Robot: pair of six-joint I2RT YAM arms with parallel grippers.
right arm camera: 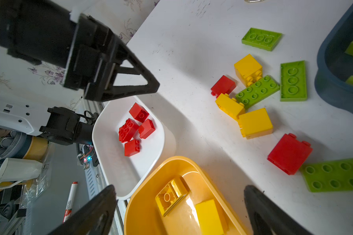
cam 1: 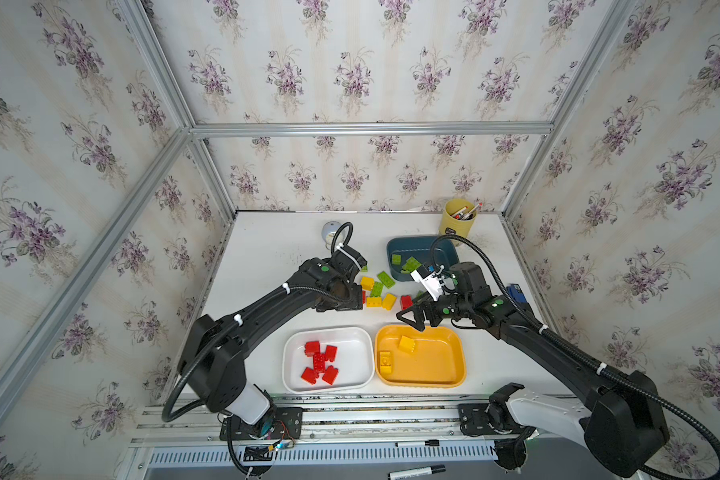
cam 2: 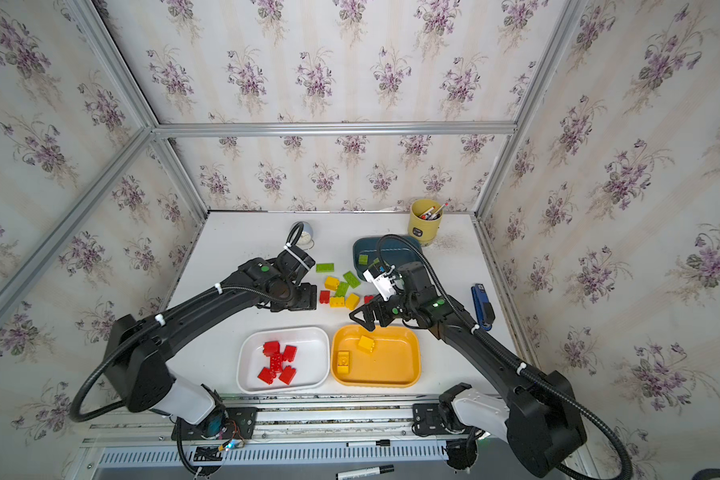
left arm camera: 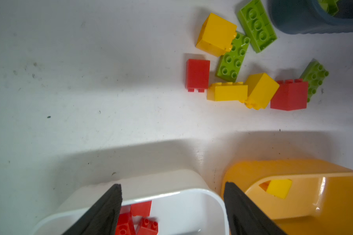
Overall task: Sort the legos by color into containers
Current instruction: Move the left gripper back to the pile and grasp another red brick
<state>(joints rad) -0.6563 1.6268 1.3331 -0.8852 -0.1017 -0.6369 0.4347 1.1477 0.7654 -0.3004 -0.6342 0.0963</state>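
Hovering near the far rim of the white tray [cam 1: 354, 357], the left tool [left arm camera: 171, 185] stands open and empty; red bricks [cam 1: 319, 361] lie in that tray. Beside it, the right tool [right arm camera: 178, 187] gapes wide, holding nothing, over the far edge of the orange-yellow tray [cam 1: 433, 361], which holds two yellow bricks [cam 1: 407, 345].

Beyond both, in the middle of the counter [cam 1: 267, 257], the loose legos [cam 1: 377, 291] crowd together. A red brick [left arm camera: 197, 74] sits just beside a yellow brick [left arm camera: 227, 92] and a green plate [left arm camera: 232, 58]. Closing on one would likely nudge or drag a neighbour, and two arms reaching for the same cluster could clash.

Farther back, the teal tray [cam 1: 416, 245] holds green pieces [cam 1: 410, 262]. A marker [cam 1: 416, 471] at the front rail and the yellow pen cup [cam 1: 457, 224] at the back carry labels too small to read.
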